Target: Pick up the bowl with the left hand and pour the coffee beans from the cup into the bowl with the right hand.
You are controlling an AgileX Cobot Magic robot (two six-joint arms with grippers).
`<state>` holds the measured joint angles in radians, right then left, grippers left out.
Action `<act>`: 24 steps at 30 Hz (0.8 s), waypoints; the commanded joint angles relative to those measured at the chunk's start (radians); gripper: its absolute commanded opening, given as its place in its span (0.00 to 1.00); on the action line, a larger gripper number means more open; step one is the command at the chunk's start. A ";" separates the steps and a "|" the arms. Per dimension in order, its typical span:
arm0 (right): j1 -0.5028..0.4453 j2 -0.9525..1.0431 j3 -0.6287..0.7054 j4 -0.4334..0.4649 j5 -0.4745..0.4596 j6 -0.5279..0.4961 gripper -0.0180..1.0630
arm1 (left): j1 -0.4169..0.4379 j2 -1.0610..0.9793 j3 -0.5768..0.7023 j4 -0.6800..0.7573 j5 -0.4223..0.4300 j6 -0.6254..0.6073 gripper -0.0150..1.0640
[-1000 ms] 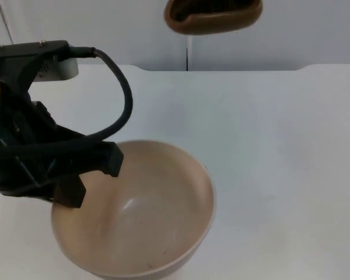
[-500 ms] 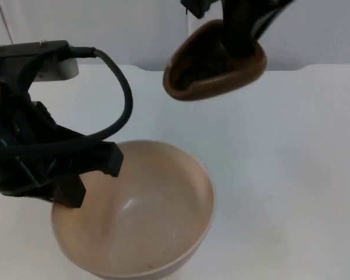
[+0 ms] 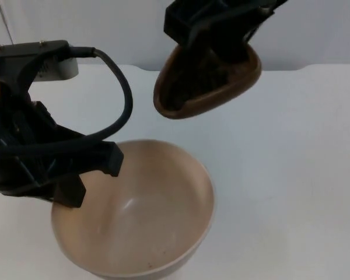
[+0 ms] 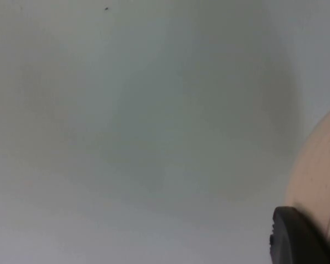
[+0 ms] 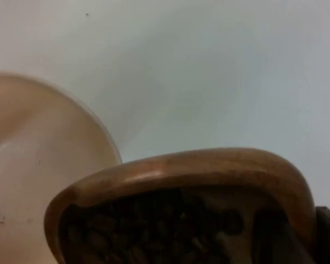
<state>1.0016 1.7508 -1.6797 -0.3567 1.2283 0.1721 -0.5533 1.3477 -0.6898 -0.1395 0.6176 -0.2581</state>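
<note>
1. The table [image 3: 291, 146] is white and ends at a grey wall [image 3: 105, 29].
2. The bowl [image 3: 146, 216], pale beige with a bare inside, is held up over the table near its front edge. In the right wrist view the bowl [image 5: 38, 165] lies just beyond the cup's lip.
3. The left gripper [image 3: 76, 178] pinches the bowl's left rim, one finger inside and one outside. In the left wrist view a black fingertip [image 4: 297, 236] touches the bowl [image 4: 319, 176].
4. The cup [image 3: 207, 79], brown and wooden, hangs tilted in the air behind the bowl, its mouth facing the bowl. It shows also in the right wrist view [image 5: 209, 168].
5. The right gripper [image 3: 221, 35] clamps the cup's far rim from above.
6. The beans [image 3: 192, 79] lie dark inside the cup; the right wrist view shows the beans [image 5: 154, 231] heaped against its low side.
</note>
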 commanded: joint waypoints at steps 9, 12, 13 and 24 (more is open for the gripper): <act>0.115 -0.010 0.005 -0.231 -0.007 0.074 0.02 | -0.004 -0.010 0.004 -0.006 -0.006 -0.009 0.01; 0.156 -0.010 0.005 -0.320 -0.007 0.091 0.02 | -0.004 -0.010 0.004 -0.008 -0.006 -0.009 0.01; 0.169 -0.010 0.005 -0.342 -0.007 0.093 0.02 | -0.004 -0.010 0.004 -0.008 -0.006 -0.009 0.01; 0.217 -0.010 0.005 -0.441 -0.007 0.015 0.02 | -0.004 -0.010 0.004 -0.008 -0.006 -0.009 0.01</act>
<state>1.2115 1.7504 -1.6783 -0.7658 1.2265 0.2207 -0.5533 1.3477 -0.6898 -0.1395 0.6164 -0.2596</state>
